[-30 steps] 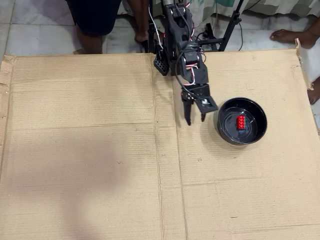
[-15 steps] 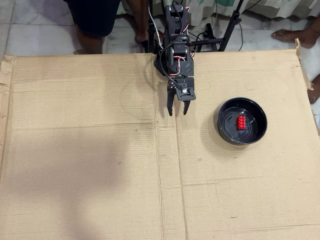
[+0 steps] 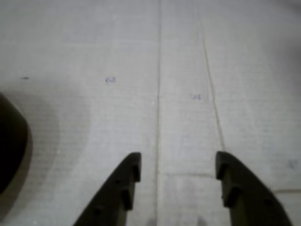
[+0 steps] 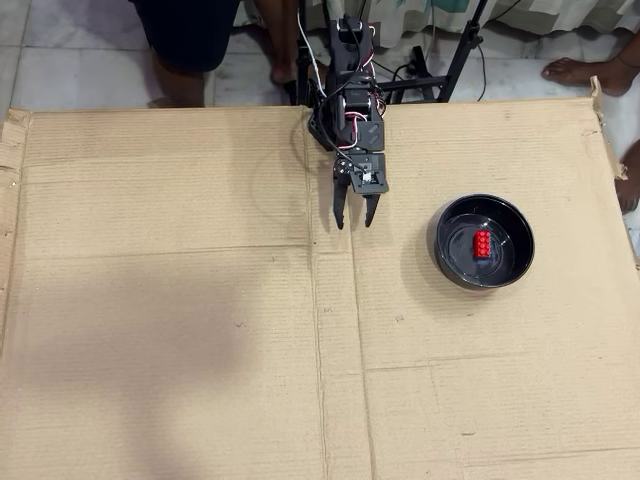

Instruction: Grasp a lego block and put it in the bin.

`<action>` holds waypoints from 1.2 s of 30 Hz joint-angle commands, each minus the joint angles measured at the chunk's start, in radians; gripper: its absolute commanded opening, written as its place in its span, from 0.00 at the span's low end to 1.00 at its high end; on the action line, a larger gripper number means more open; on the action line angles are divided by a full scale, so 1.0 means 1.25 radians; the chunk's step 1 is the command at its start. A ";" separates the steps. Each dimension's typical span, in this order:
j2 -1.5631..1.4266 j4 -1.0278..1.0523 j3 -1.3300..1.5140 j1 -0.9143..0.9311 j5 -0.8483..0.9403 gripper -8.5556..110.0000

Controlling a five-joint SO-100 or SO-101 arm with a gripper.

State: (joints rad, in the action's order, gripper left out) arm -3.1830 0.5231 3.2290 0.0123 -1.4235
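Note:
The red lego block (image 4: 482, 243) lies inside the black bowl, the bin (image 4: 446, 250), on the right of the cardboard in the overhead view. My gripper (image 4: 354, 222) is open and empty, well to the left of the bin, pointing down the sheet. In the wrist view the gripper (image 3: 178, 165) shows two dark fingers apart with bare cardboard between them. The bin's dark rim (image 3: 11, 146) shows at the left edge of the wrist view. The block is out of view there.
A large cardboard sheet (image 4: 200, 330) covers the work area, with creases running down its middle. People's legs and feet (image 4: 590, 70) stand beyond the far and right edges. A stand's legs (image 4: 460, 50) are behind the arm's base.

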 commanded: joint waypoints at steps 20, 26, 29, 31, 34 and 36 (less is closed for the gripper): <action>-0.195 0.398 0.012 -0.007 0.112 0.07; -0.194 0.477 0.012 -0.002 0.133 0.07; -0.194 0.495 0.012 -0.002 0.162 0.07; -0.194 0.493 0.012 -0.001 0.243 0.07; -0.194 0.484 0.010 0.006 0.412 0.07; -0.195 0.484 0.010 0.006 0.536 0.07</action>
State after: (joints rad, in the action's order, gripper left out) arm -3.4100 1.1351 3.2290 0.0138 -0.8866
